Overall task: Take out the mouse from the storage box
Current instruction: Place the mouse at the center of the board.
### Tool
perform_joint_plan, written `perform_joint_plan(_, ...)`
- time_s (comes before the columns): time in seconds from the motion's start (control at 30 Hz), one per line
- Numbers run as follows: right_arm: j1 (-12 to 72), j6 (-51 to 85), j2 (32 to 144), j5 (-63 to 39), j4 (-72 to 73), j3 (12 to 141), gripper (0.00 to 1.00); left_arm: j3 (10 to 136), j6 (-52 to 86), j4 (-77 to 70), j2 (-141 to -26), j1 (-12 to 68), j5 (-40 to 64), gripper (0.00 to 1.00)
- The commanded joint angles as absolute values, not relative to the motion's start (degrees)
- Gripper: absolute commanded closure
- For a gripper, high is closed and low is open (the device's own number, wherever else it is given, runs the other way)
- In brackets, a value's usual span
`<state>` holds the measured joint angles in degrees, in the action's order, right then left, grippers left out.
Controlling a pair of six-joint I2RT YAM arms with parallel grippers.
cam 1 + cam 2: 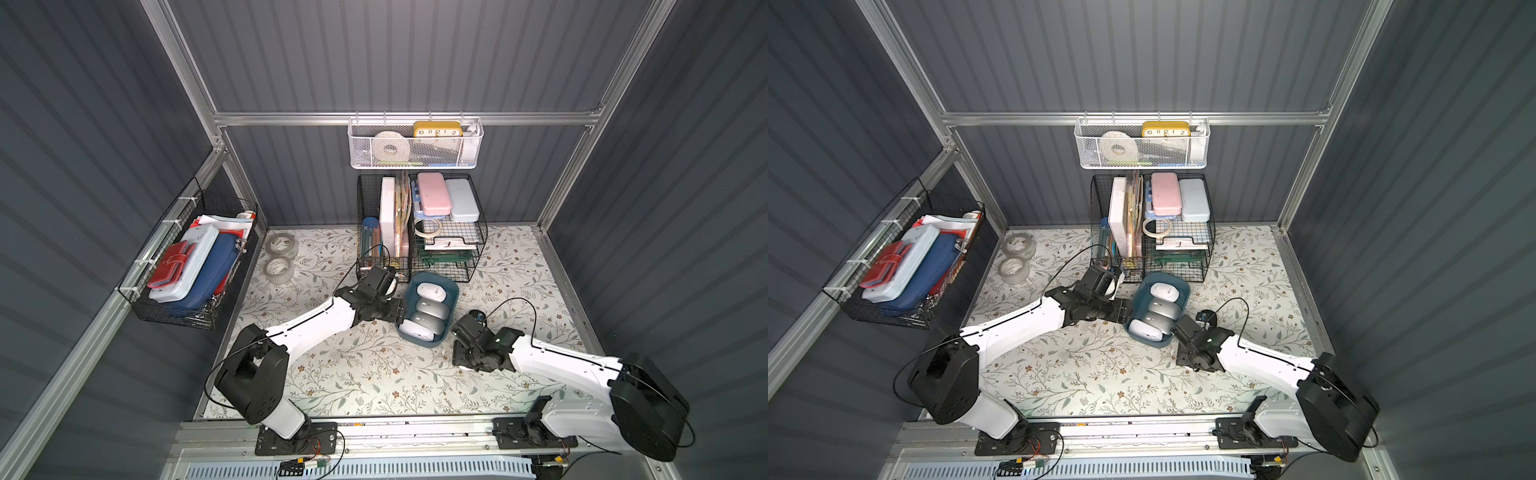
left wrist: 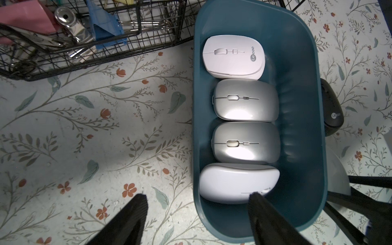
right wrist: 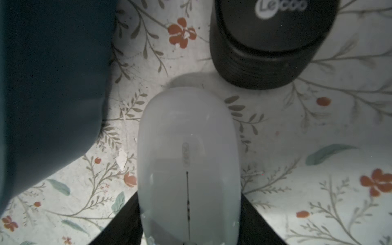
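Now the box stands on the floral table, just near of the wire organiser. Four mice lie in a row inside it: a far white mouse, two silver mice, and a near white mouse.

The left gripper is at the box's left side, jaws spread and grasping nothing. One finger is outside over the table. The other finger is inside, at the near white mouse.

The right gripper, right of the box's near end, clasps a held mouse, white, by its sides. I cannot tell whether that mouse touches the table. A black mouse lies on the table just beyond it.
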<state>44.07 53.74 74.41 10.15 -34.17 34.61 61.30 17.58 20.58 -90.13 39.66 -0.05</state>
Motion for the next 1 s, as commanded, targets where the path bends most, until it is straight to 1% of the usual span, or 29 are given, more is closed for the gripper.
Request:
perform_joint_plan(0.0,44.48,56.33,76.52,11.35,-31.38,35.16,0.43,60.56,16.97,20.56,-89.4,39.42,0.18,0.2)
perform_joint_plan(0.2,45.04,55.71,79.86,12.57,-31.53,36.76,0.34,60.13,17.12,20.48,-89.37,39.38,-0.18,0.2)
perform_joint_plan(0.3,45.96,54.84,79.23,14.24,-33.35,38.35,0.27,60.23,17.13,20.82,-89.87,39.33,-0.16,0.2)
perform_joint_plan(0.4,46.32,53.95,77.37,15.93,-36.29,40.25,0.24,60.08,17.21,20.73,-89.87,39.37,-0.31,0.2)
perform_joint_plan(0.67,46.23,52.16,73.37,17.5,-38.75,42.25,0.23,59.45,17.61,20.23,-90.0,39.4,-0.35,0.2)
perform_joint_plan(0.87,46.28,46.84,68.08,20.99,-41.15,47.07,0.23,59.09,17.77,20.4,-89.98,39.37,0.17,0.21)
perform_joint_plan(0.97,45.5,43.99,69.11,21.06,-40.4,49.0,0.2,58.42,18.34,20.29,-89.82,39.37,0.76,0.23)
